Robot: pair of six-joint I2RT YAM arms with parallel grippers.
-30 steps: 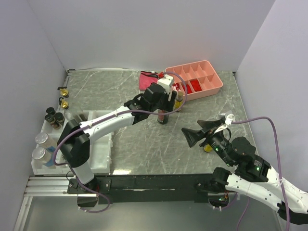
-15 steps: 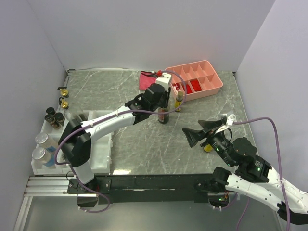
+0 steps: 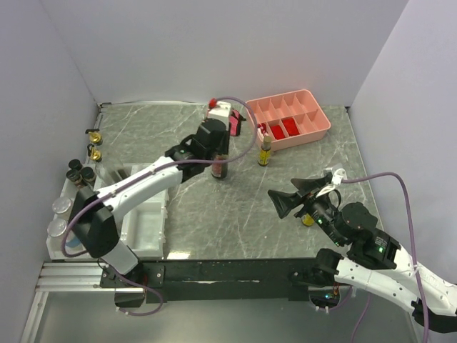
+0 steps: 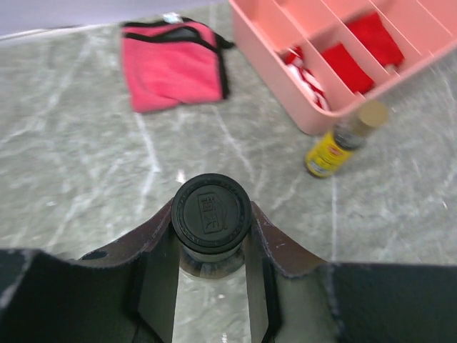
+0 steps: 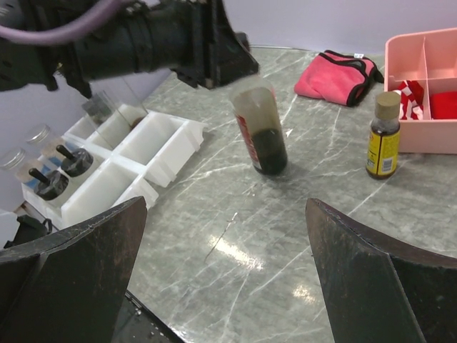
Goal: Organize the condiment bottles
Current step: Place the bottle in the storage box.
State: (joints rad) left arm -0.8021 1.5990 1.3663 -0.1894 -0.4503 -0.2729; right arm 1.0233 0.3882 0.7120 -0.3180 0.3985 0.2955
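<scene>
The left end effector (image 3: 217,156) is clamped on a tall clear bottle (image 5: 263,136) with a black cap. Its fingers (image 4: 278,250) press the glass on both sides just below that cap. The bottle is tilted, its top leaning left, a little toward 11 o'clock from the worktop (image 3: 235,214) centre. Whether its base rests on the stone or hangs just above it I cannot tell. The right end effector (image 3: 298,194) waits with its jaws spread wide and nothing in them, out at 4 o'clock from the bottle, with a small yellow bottle (image 3: 308,218) close beneath it. The held bottle looks to be glass, so likely stiff, smooth and breakable, and dark liquid fills only its lower part. That should put the weight low, and the liquid may slosh if the bottle is swung. A high hold under the cap seems sound, since the cap's edge gives a ledge against sliding, though the body could sway like a pendulum, so slow, upright travel is wise. A tan-capped yellow-label bottle (image 3: 265,152) stands at 3 o'clock, just in front of the pink tray (image 3: 314,132). The white bins (image 3: 146,221), where black-lidded jars (image 3: 80,171) already sit, lie at 8 o'clock. That makes them the probable destination, and glass knocking glass there is the risk.
</scene>
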